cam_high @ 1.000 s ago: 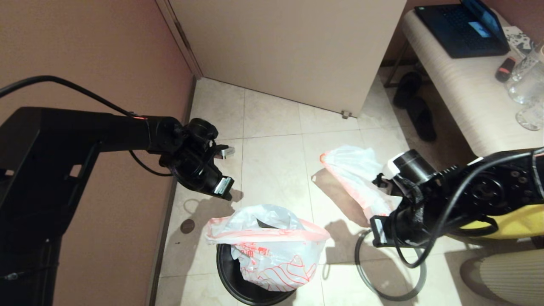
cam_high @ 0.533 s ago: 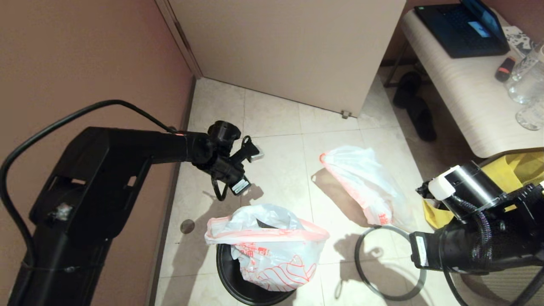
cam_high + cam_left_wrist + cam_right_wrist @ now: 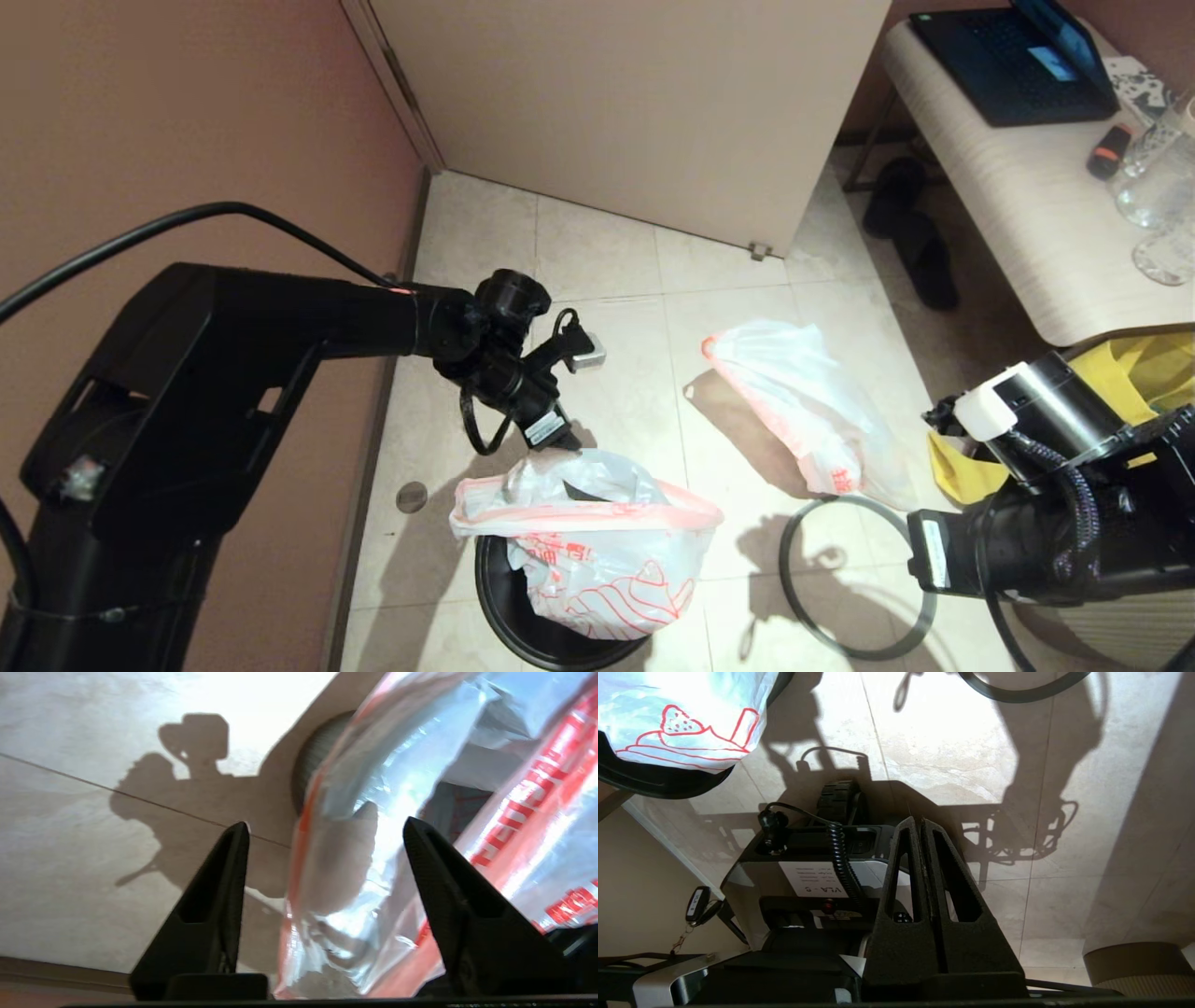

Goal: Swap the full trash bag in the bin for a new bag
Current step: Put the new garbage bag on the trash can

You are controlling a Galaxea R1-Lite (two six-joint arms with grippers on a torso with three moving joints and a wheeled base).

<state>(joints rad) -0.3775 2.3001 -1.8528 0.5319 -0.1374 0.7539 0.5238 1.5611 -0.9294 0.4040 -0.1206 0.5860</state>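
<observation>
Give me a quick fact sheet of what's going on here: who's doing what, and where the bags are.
Left gripper: open, at the far rim of the new bag
New bag: draped over the bin, not tucked in
Full bag: lying on the floor, right of the bin
Hoop: off the bin, flat on the floor
Right gripper: shut, empty, held low at the right

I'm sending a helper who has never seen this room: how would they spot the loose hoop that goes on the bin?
Start at the black bin on the tiled floor, draped with the new bag. Just to its right, the hoop lies flat on the tiles, below the full trash bag. It is a thin dark ring, the only bare circle there.
</observation>
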